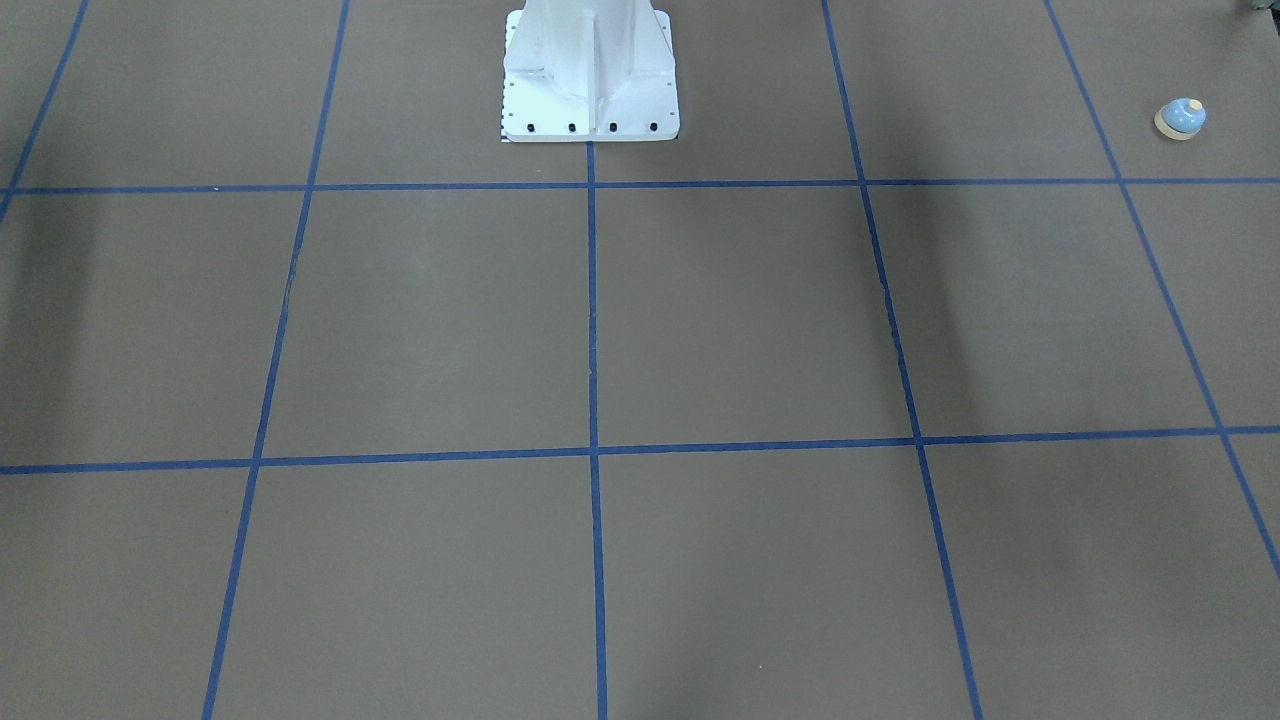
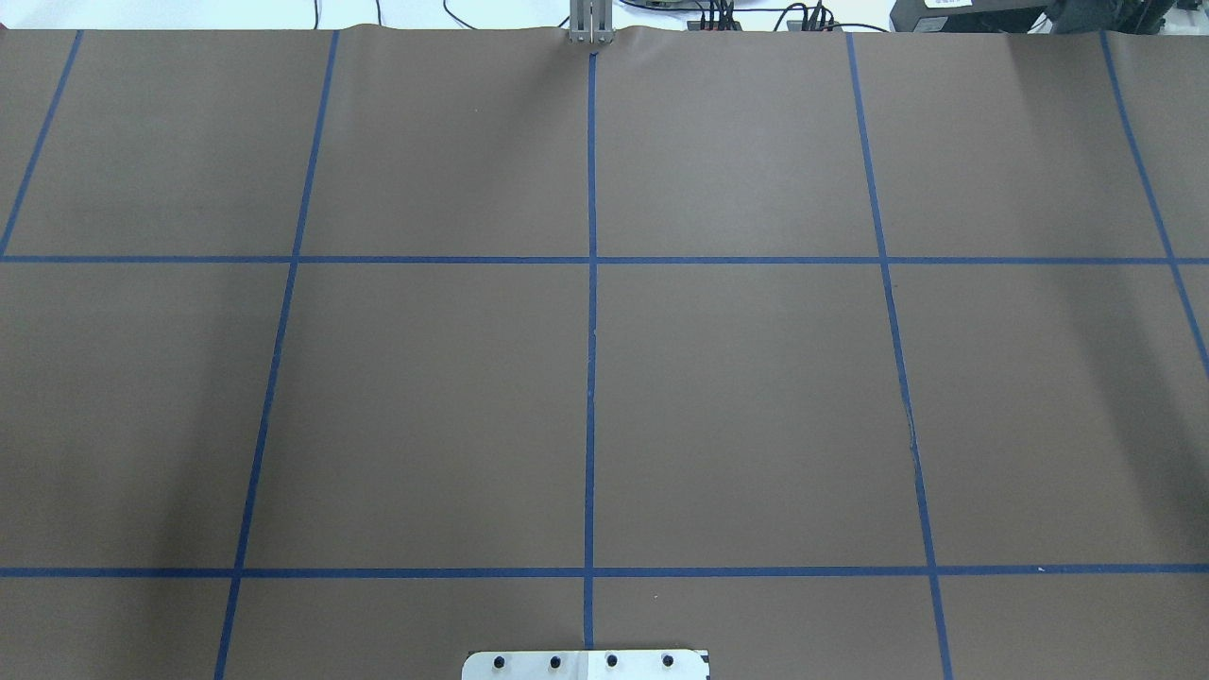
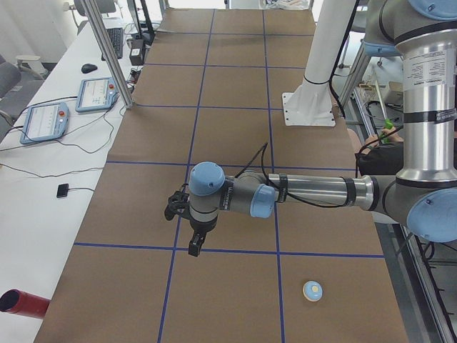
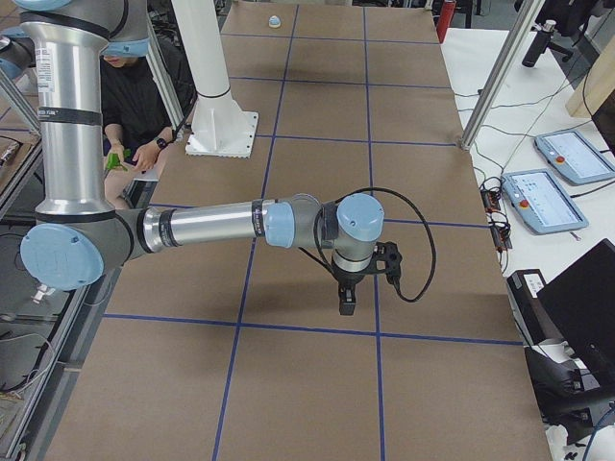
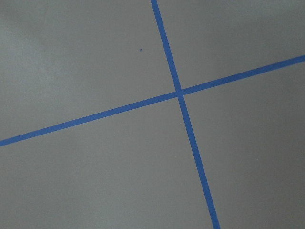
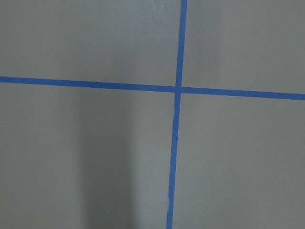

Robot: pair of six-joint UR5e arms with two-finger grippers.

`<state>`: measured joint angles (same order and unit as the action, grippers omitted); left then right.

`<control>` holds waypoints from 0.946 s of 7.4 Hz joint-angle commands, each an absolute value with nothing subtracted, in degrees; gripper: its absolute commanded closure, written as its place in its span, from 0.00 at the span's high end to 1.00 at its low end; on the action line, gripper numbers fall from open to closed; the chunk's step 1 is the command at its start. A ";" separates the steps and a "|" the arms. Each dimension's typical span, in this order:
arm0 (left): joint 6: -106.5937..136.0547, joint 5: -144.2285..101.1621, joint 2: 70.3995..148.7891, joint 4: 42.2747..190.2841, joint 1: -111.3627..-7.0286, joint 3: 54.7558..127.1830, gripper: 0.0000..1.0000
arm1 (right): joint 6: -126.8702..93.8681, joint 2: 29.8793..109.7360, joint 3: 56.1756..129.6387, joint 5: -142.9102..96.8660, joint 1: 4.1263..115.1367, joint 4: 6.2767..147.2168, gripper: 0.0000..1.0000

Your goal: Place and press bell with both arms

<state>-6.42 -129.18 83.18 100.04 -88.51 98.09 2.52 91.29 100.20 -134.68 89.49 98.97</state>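
The bell (image 1: 1180,118) is a small light-blue dome with a cream button and tan base. It stands upright on the brown table near the robot's left end, and also shows as the bell (image 3: 312,290) and the far bell (image 4: 275,21). My left arm reaches out over the table, and its gripper (image 3: 194,249) hangs pointing down above a blue tape line, well away from the bell. My right gripper (image 4: 346,307) hangs the same way over the other half. Whether either gripper is open or shut I cannot tell. Both wrist views show only table and tape.
The white bolted pedestal (image 1: 590,90) stands at the robot's edge of the table. A seated person (image 4: 135,96) is behind it. A red cylinder (image 3: 18,301) lies at the near left corner. Teach pendants (image 3: 44,121) lie on the side bench.
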 commanded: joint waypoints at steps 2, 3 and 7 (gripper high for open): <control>-5.98 -129.02 83.14 99.76 -88.59 98.61 1.00 | 2.11 91.67 100.28 -135.09 89.47 98.96 1.00; -6.06 -128.59 83.23 99.93 -88.42 98.18 1.00 | 2.11 91.84 100.37 -135.17 89.47 98.96 1.00; -5.72 -128.93 81.74 98.97 -88.59 107.19 1.00 | 2.20 91.67 100.46 -134.91 89.47 98.96 1.00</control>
<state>-5.92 -128.82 81.93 99.61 -88.51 103.42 2.19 91.74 100.45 -135.07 89.47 98.97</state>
